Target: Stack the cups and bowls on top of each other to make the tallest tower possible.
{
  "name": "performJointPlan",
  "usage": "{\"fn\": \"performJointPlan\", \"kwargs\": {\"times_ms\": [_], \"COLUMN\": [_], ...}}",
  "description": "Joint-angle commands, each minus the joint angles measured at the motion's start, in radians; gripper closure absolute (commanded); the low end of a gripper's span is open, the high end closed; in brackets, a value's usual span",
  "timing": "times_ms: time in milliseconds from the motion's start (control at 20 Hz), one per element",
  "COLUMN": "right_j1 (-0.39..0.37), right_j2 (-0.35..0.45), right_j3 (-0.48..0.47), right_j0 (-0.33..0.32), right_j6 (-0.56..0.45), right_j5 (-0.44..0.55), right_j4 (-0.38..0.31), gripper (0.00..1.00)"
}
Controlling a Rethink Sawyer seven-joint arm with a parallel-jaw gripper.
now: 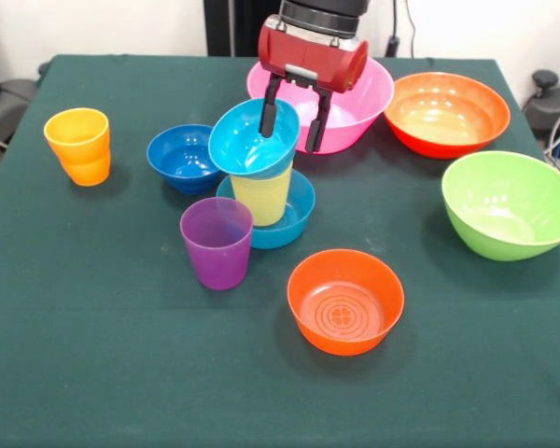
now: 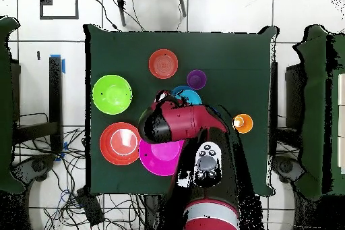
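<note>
The tower stands mid-table: a mid-blue small bowl (image 1: 297, 217) holds the upright yellow cup (image 1: 261, 196), and a cyan small bowl (image 1: 247, 140) lies tilted on the cup's top. My gripper (image 1: 289, 140) hangs over it, open. One finger is inside the cyan bowl and the other outside, straddling its right rim. The purple cup (image 1: 217, 243) stands just in front of the tower and the orange cup (image 1: 78, 146) at the left. A dark blue small bowl (image 1: 182, 157) sits left of the tower. An orange-red small bowl (image 1: 345, 301) sits in front.
Three large bowls stand on the table's right and far side: pink (image 1: 369, 103) behind my gripper, orange-red (image 1: 446, 114) and lime green (image 1: 509, 203). In the overhead view my arm (image 2: 176, 123) covers most of the tower and the dark blue bowl.
</note>
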Motion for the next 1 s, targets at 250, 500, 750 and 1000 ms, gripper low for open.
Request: {"fn": "performJointPlan", "kwargs": {"times_ms": [250,500,750,1000], "right_j1": [0.051,0.052,-0.031,-0.258], "right_j2": [0.11,0.141,0.165,0.277], "right_j3": [-0.048,-0.042,-0.006,0.127], "right_j0": [-0.027,-0.051,-0.064,-0.168], "right_j6": [-0.056,-0.079,-0.134,-0.253], "right_j5": [0.035,0.065,0.159,0.313], "right_j4": [-0.036,-0.032,-0.027,0.047], "gripper": [0.0,0.0,0.0,0.0]}}
